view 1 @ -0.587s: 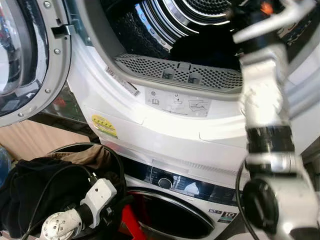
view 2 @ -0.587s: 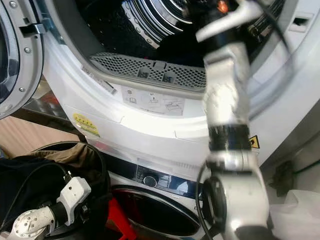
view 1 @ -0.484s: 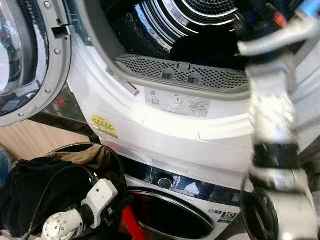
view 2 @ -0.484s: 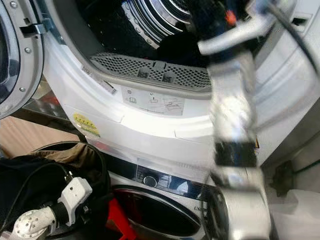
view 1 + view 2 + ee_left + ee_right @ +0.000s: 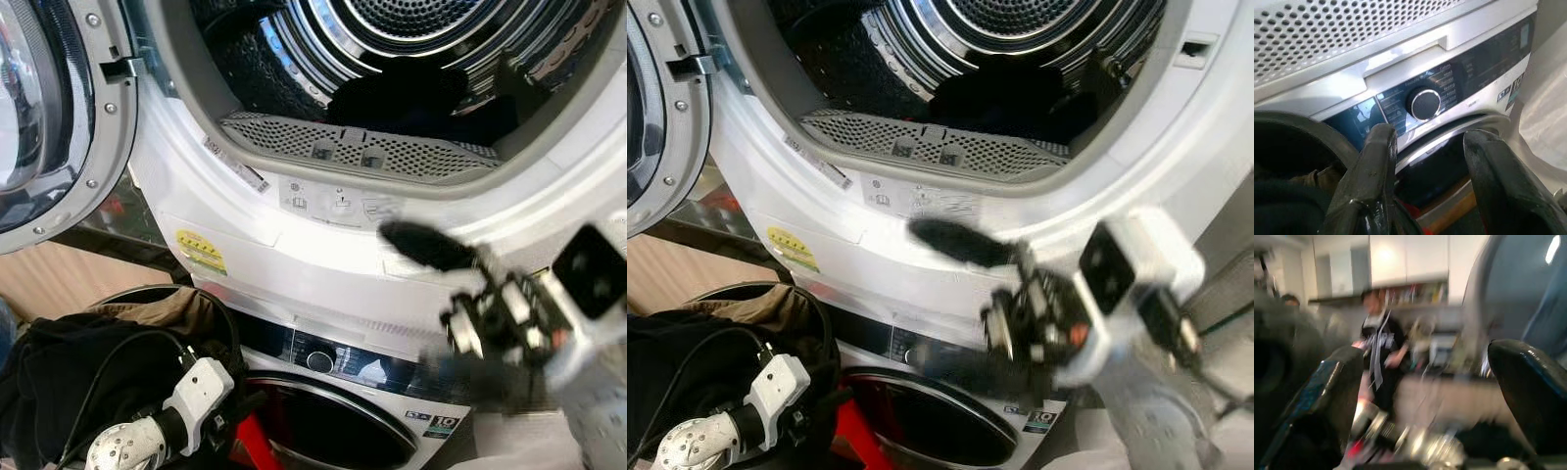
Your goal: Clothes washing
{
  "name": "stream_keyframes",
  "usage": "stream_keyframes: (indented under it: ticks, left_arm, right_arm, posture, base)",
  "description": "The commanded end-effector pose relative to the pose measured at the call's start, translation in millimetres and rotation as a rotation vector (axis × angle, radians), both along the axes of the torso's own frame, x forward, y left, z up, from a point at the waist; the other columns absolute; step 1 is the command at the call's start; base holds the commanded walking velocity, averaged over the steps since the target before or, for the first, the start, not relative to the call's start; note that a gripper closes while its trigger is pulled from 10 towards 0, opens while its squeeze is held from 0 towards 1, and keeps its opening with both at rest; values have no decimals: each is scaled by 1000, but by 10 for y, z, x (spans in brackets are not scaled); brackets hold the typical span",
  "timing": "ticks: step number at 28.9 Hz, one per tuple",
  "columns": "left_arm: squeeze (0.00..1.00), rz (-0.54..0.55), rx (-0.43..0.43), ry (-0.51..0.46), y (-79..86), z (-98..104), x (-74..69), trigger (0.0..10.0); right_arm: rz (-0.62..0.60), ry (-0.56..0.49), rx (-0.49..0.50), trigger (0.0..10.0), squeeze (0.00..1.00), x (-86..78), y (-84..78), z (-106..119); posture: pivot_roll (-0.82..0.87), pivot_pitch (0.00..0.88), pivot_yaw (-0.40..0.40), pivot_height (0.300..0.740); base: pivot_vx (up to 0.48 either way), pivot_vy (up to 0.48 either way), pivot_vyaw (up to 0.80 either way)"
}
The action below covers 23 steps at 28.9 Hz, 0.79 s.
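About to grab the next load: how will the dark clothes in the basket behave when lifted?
The dark clothes lie slumped in the basket, so probably floppy and drooping. A black cable crosses them and might snag. The left hand is open nearby.

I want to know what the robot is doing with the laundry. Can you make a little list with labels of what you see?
dryer: on top, door open, dark clothes in the drum
washer: below, knob on its panel
basket: left of the washer, holds dark clothes
right gripper: blurred, open, empty, in front of the dryer below its opening
left gripper: open, empty, low by the basket, facing the washer
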<state>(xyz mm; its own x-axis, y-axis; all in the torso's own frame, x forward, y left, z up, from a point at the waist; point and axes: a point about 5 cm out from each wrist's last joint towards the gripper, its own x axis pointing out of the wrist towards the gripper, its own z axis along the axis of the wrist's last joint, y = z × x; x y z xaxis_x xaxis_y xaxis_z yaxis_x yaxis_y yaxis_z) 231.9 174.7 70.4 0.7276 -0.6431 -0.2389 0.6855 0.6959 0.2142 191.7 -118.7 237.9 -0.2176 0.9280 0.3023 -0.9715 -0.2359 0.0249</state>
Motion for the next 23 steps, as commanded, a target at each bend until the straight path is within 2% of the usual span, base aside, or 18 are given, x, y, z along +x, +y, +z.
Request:
stream_keyframes:
  ticks: [1, 4, 6, 8, 10, 11, 13, 18, 20, 23]
  left_arm:
    - [0, -1, 6, 2, 11, 1, 1, 10000]
    - [0, 2, 3, -8, 13, 18, 22, 10000]
    - [0, 7, -2, -15, 13, 32, 39, 10000]
    - [0, 25, -6, -36, 25, 67, 62, 10000]
    - [0, 64, -10, -70, 55, 115, 94, 10000]
    - [0, 64, -10, -70, 55, 115, 94, 10000]
    - [0, 123, -38, -132, 100, 207, 141, 10000]
    - [0, 158, -68, -176, 121, 296, 161, 10000]
    - [0, 132, -57, -171, 103, 300, 115, 10000]
    - [0, 101, -50, -182, 102, 361, 54, 10000]
  right_arm:
    - [4, -4, -143, 10000, 0, -59, 45, -212]
    - [-67, 101, -338, 10000, 0, -63, 7, -703]
    - [-122, 140, -406, 10000, 0, -44, -27, -944]
    - [-315, 217, -484, 10000, 0, 97, -70, -1310]
    - [-484, 309, -491, 10000, 0, 215, -91, -1541]
    - [-484, 309, -491, 10000, 0, 215, -91, -1541]
    - [-640, 363, -492, 10000, 0, 330, -114, -1692]
    - [-653, 404, -530, 10000, 0, 252, -104, -1892]
    - [-648, 408, -533, 10000, 0, 215, -101, -1993]
    - [-656, 418, -524, 10000, 0, 218, -113, -2032]
  posture:
    - [-30, 80, 10, 740]
    - [-29, 79, 11, 740]
    - [-25, 78, 11, 740]
    - [-22, 78, 12, 740]
    - [-14, 76, 12, 740]
    - [-14, 76, 12, 740]
    - [-15, 72, 12, 740]
    - [-6, 70, 9, 740]
    - [0, 69, 6, 740]
    - [6, 67, 3, 740]
  base:
    - [0, 0, 0]
    - [0, 0, 0]
    - [0, 0, 0]
    - [0, 0, 0]
    - [0, 0, 0]
    - [0, 0, 0]
    - [0, 0, 0]
    - [0, 0, 0]
    - [0, 0, 0]
    - [0, 0, 0]
